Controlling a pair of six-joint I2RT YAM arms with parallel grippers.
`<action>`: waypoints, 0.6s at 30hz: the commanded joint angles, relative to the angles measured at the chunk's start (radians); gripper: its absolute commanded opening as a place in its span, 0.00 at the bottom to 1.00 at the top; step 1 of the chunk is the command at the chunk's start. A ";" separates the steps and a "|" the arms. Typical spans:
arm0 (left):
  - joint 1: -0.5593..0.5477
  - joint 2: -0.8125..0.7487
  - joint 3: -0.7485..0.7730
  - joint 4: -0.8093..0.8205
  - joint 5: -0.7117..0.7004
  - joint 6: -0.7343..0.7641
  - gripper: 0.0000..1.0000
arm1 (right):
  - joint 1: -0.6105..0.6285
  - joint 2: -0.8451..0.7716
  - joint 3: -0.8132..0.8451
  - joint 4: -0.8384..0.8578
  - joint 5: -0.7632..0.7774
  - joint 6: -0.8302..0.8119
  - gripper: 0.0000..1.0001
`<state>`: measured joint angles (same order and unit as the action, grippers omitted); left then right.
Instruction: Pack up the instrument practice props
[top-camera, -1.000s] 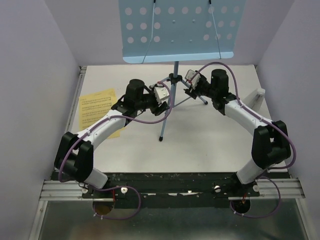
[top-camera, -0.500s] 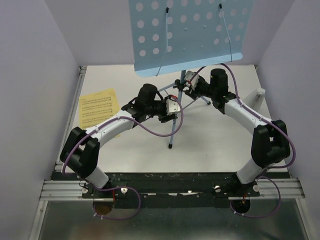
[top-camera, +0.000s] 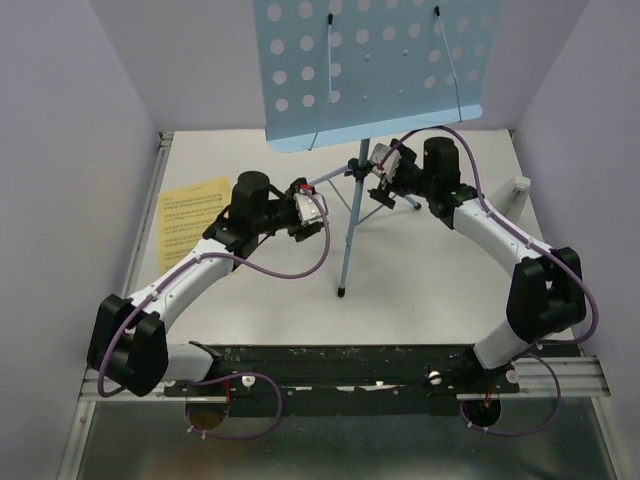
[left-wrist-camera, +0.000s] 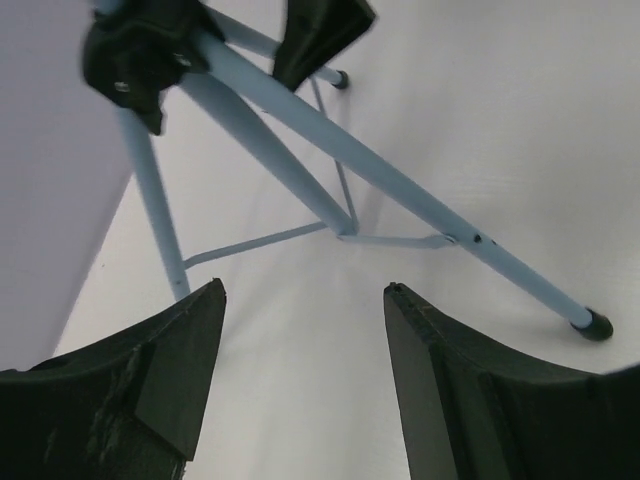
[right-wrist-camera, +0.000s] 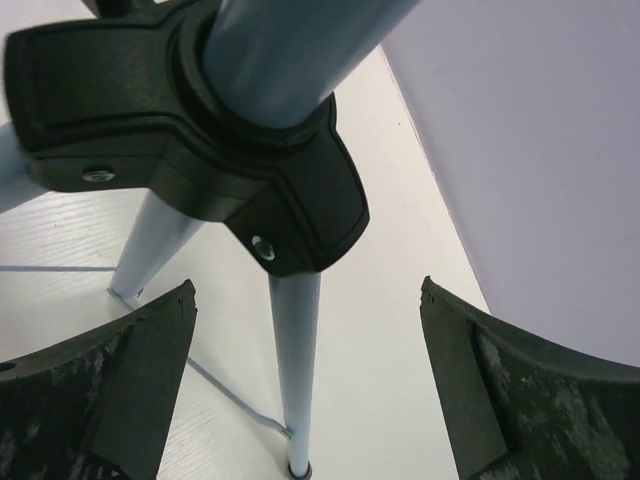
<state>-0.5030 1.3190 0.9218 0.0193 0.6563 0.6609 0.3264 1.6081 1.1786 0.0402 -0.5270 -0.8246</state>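
The stand (top-camera: 375, 70) had slid to the right over the table (top-camera: 420, 300) during the last second and then come to rest. It stood upright on its three legs around the middle of the table, not yet folded. The left arm (top-camera: 190, 280) had drawn back to the left in the last half second, so the left gripper (top-camera: 312, 210), which had been at the near leg (top-camera: 347, 235), was now apart from it. I judged this to be a release after shifting the stand, so the packing was only at an early step.

The right arm (top-camera: 490, 225) had hardly moved. It reached inward over the table, with the right gripper (top-camera: 383, 172) just beside the black hub (right-wrist-camera: 200, 130) of the legs. In the wrist views both grippers had their fingers apart: the left held nothing, with the legs lying ahead of it, and the right faced the hub without clamping it. The pages (top-camera: 195, 215) lay flat by the left wall and the plastic piece (top-camera: 515, 195) by the right wall, both well apart from the grippers
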 joint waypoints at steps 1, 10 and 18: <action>0.058 0.032 0.029 0.253 -0.046 -0.389 0.72 | 0.000 -0.066 0.004 -0.108 0.012 -0.001 1.00; 0.061 0.235 0.224 0.487 -0.001 -0.687 0.53 | 0.002 -0.114 0.013 -0.195 0.085 0.082 1.00; 0.035 0.299 0.281 0.484 0.051 -0.698 0.46 | 0.003 -0.145 -0.023 -0.188 0.117 0.088 1.00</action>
<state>-0.4438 1.6077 1.1679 0.4557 0.6483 0.0166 0.3264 1.5013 1.1751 -0.1257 -0.4484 -0.7551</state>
